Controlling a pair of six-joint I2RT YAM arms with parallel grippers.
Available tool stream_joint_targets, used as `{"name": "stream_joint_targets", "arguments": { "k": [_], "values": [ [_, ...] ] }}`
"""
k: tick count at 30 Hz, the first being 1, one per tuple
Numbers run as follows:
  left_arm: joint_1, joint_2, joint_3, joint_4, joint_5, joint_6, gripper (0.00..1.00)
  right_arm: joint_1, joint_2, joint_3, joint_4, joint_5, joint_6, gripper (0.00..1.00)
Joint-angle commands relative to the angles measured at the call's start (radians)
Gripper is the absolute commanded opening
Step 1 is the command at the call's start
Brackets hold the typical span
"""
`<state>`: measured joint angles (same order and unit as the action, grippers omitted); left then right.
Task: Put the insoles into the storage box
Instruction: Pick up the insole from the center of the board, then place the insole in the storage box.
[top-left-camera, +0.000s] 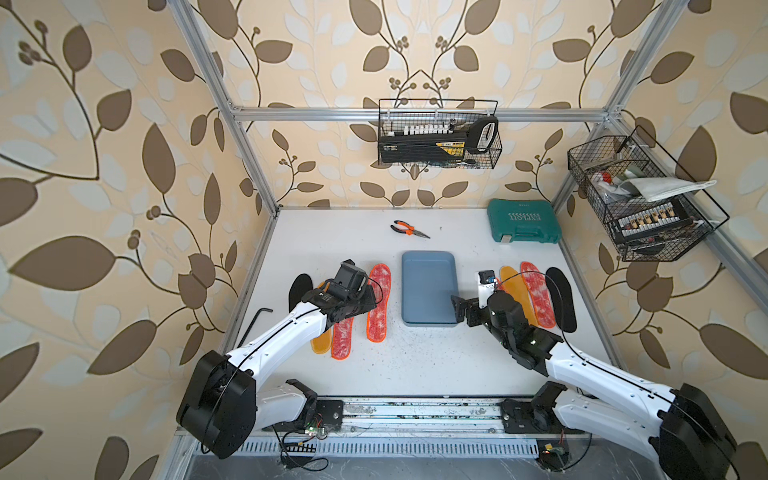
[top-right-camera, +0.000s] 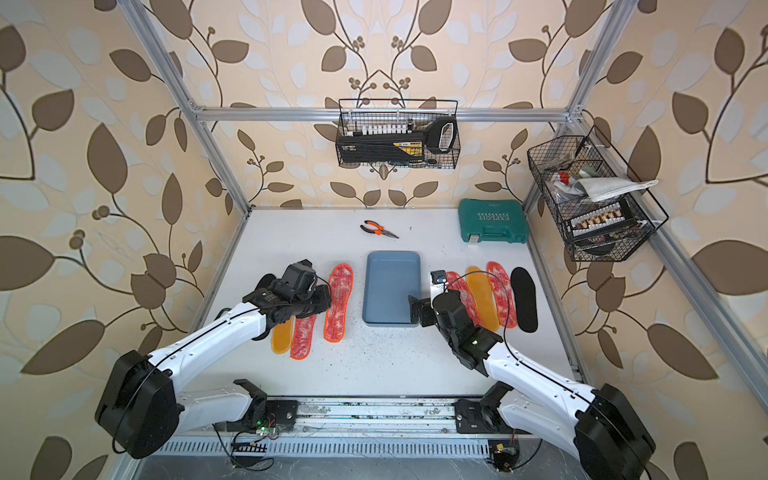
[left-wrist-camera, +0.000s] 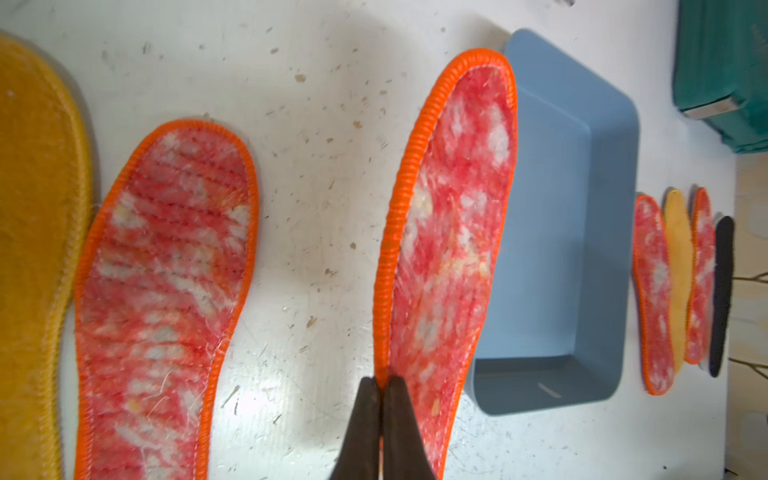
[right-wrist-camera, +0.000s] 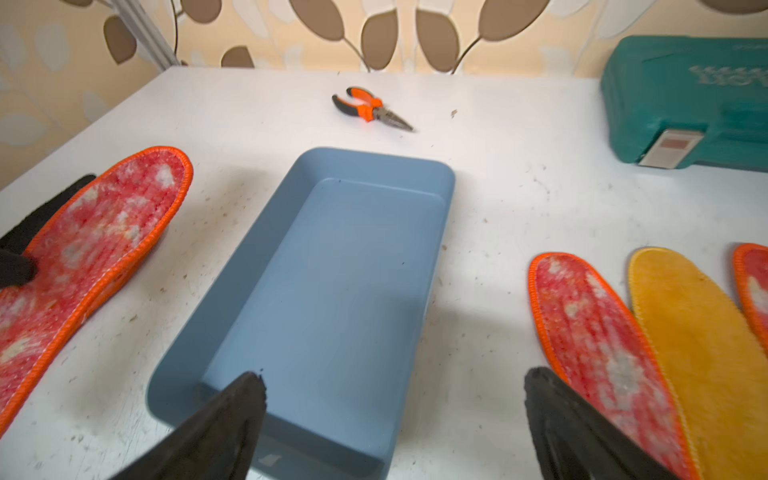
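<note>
Plainly, the left gripper (left-wrist-camera: 382, 388) pinched the orange edge of a red-speckled insole (left-wrist-camera: 453, 232), which lay lengthwise alongside the blue box (left-wrist-camera: 582, 257), just beside it. The right gripper (right-wrist-camera: 395, 376), jaws spread, hung over the box's near end.

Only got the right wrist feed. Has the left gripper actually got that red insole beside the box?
Observer: Yes. In the left wrist view the left gripper is shut on the orange edging of that red-speckled insole.
Operator: Anything else on its side?
Observer: Three more lie partly under the left arm in both top views: left black insole, orange-yellow insole, second red insole.
Operator: My side, past the third one?
Observer: In both top views a right black insole lies outermost.
</note>
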<state>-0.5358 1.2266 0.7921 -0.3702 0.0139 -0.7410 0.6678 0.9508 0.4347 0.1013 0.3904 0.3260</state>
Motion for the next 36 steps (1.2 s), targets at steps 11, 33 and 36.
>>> {"name": "stream_joint_targets", "arguments": {
  "k": [11, 33, 36],
  "values": [
    [-0.058, 0.302, 0.301, 0.149, 0.069, -0.04, 0.0, 0.007, -0.041, -0.019, -0.054, 0.17, 0.034, 0.99],
    [-0.133, 0.628, 0.45, 0.105, -0.036, -0.173, 0.0, 0.007, 0.015, 0.012, -0.066, 0.151, 0.031, 0.99],
    [-0.134, 0.626, 0.436, 0.092, -0.047, -0.173, 0.0, 0.007, 0.021, 0.016, -0.071, 0.153, 0.029, 0.99]
  ]
}}
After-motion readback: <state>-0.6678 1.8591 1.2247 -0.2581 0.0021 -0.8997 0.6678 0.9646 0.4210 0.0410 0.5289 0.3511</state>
